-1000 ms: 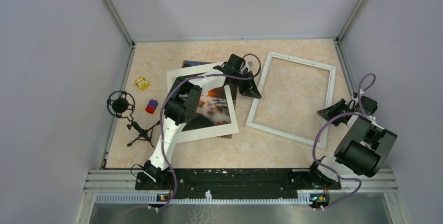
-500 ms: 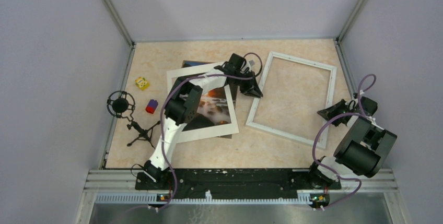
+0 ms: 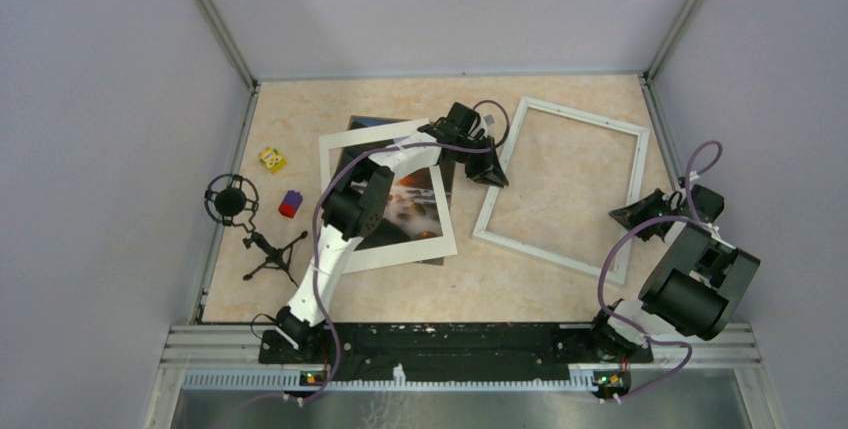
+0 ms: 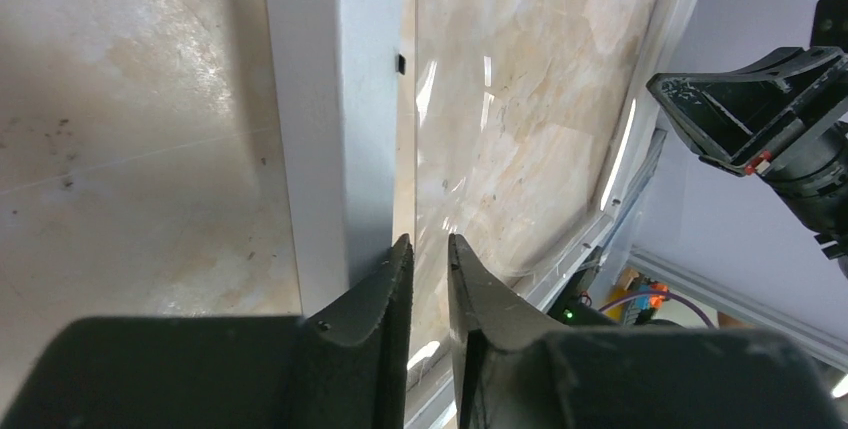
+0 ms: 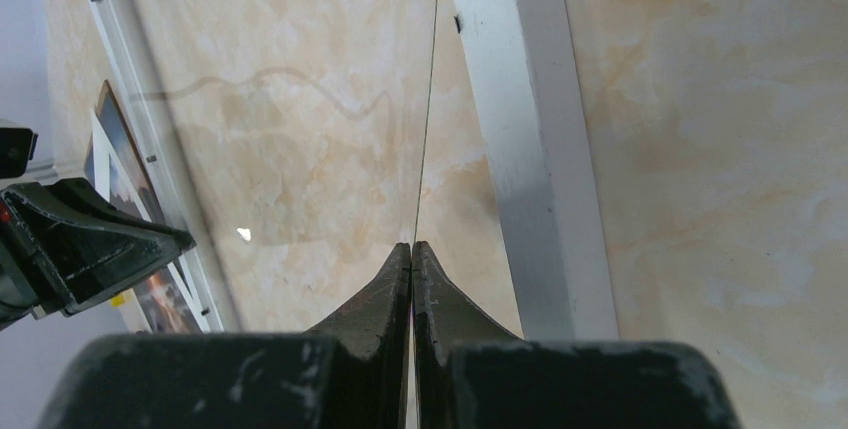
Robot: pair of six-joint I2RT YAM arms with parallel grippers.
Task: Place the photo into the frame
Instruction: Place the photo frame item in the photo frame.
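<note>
My left claw sits over the left bar of the frame, jaws a narrow slit apart and holding nothing. The wrist view has the tips just above the bar's inner edge. My right claw is at the opposite bar, fingertips pressed together. A thin line runs away from them, but I cannot tell whether they pinch anything. I judge I have a claw on each side to steady or square the frame before loading it.

The frame lies flat in the right half of the tabletop. Its long axis runs from near edge to far edge, with the far end leaning right. The photo lies flat left of centre under the mat, well short of the frame. Its long axis also runs near to far but leans only slightly right, so it will likely need a turn.
</note>
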